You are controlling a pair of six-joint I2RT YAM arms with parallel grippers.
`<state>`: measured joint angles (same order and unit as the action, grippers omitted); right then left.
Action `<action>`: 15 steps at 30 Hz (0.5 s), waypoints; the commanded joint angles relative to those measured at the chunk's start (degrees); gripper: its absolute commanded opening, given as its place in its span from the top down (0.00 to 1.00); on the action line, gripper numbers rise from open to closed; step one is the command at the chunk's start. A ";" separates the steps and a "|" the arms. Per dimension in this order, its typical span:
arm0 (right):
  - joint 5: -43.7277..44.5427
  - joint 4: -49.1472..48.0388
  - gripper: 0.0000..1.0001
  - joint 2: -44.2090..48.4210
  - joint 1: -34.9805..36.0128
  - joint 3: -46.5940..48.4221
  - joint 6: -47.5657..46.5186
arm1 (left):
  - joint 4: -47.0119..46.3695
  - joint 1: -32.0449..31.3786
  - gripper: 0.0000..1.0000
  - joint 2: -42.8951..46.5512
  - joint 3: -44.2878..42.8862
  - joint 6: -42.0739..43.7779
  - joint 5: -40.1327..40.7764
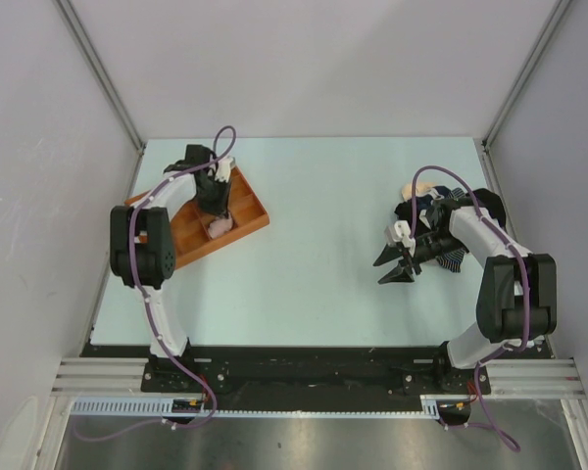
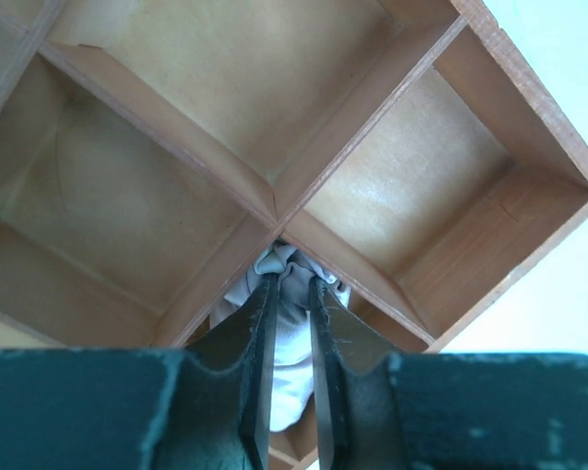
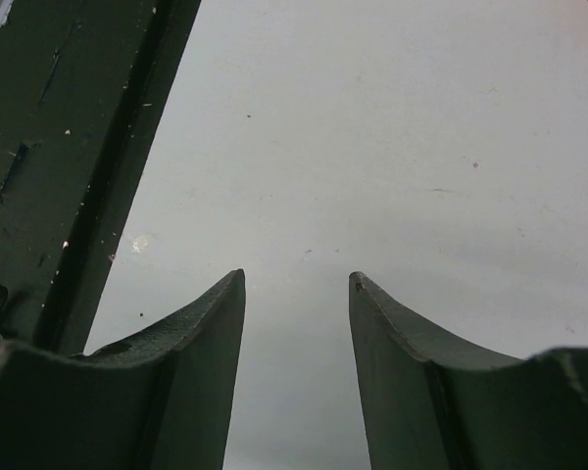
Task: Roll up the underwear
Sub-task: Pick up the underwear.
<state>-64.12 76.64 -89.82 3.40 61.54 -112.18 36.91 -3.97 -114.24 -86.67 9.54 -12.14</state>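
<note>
Colours noted: bench (image 1: 323,264) pale mint green, plain; tray (image 1: 250,201) orange-brown wood, no pattern. The pale garment (image 2: 292,377) in the tray reads whitish-grey, faintly pink from overhead. At right: striped garment (image 1: 455,260) dark navy with thin white stripes; black garment (image 1: 490,208); cream garment (image 1: 413,190). left fingers (image 2: 255,372) and right fingers (image 3: 191,372) dark green-black. cables (image 1: 137,284) purple.

pale garment (image 2: 292,343) partly hidden behind left fingers (image 2: 258,382), underwear pile (image 1: 423,201) partly covered by right arm (image 1: 480,235)

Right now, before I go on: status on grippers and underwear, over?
Left gripper shut on pale underwear, down in a tray compartment. Right gripper open, empty, over table near the pile. Tray dividers tight around left jaws.
</note>
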 commanded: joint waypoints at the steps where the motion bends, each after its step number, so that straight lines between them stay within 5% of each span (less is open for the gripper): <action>1: -1.98 8.43 0.50 -0.62 -0.59 2.18 -3.04 | 1.68 -0.78 0.79 -3.09 0.72 1.88 1.15; 8: -2.15 10.45 0.50 -1.58 -1.11 2.53 -5.06 | 2.21 -2.27 0.77 -6.61 0.54 2.85 2.12; 15: -2.41 10.46 0.50 -1.85 -1.20 2.62 -5.06 | 1.06 -2.36 0.61 -2.67 1.07 2.77 5.98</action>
<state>-64.14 76.64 -91.39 2.50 62.28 -112.81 36.99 -4.91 -116.14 -87.44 11.55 -9.67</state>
